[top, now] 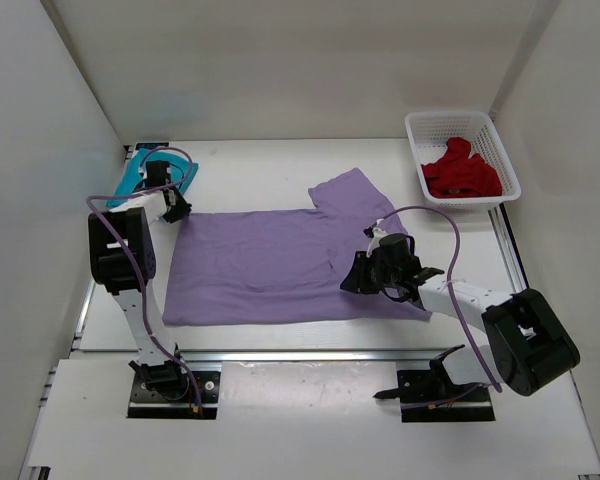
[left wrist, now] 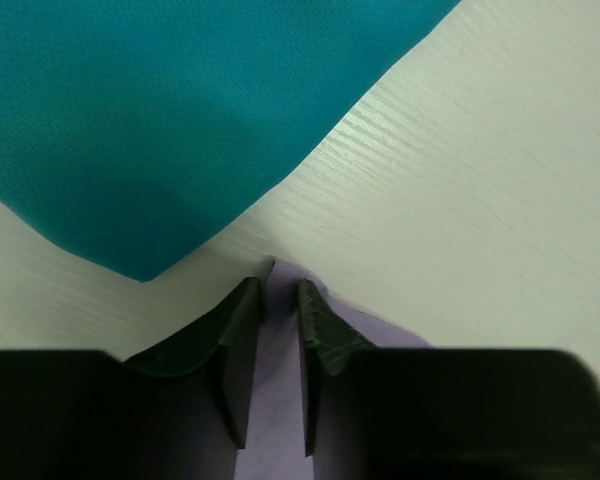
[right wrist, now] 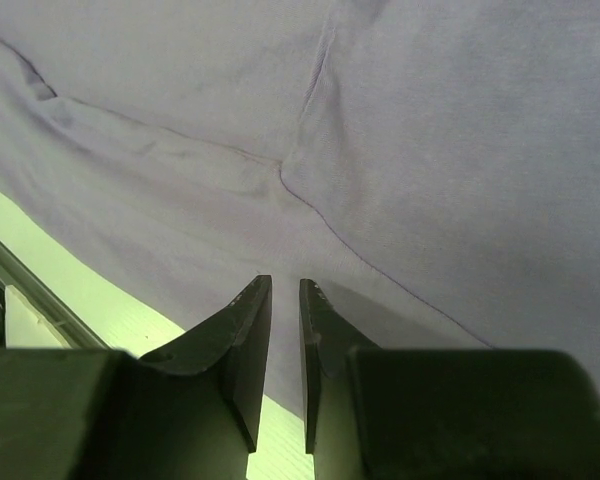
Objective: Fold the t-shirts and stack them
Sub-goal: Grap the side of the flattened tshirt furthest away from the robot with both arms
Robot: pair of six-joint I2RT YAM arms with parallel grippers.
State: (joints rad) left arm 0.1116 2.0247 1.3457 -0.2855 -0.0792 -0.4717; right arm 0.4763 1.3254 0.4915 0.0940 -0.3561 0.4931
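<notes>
Nearest, at the near right, the right hand (right wrist: 285, 290) hangs low over the near edge of the light purple t-shirt (top: 260, 265). Its fingers are a narrow slit apart and I see nothing between them. The shirt lies partly folded in the middle of the table (top: 260, 170). It looks thin, light and limp, so it will sag and wrinkle when lifted; I think the best places to take it are a corner or a hem, with both hands. At its far left corner, the left hand (left wrist: 280, 290) has that corner between nearly closed fingers, but I cannot tell if it pinches. Just beyond lies the teal t-shirt (left wrist: 180, 100). At the far right, the dark red t-shirt (top: 460, 172) is crumpled inside the white basket (top: 446, 115).
</notes>
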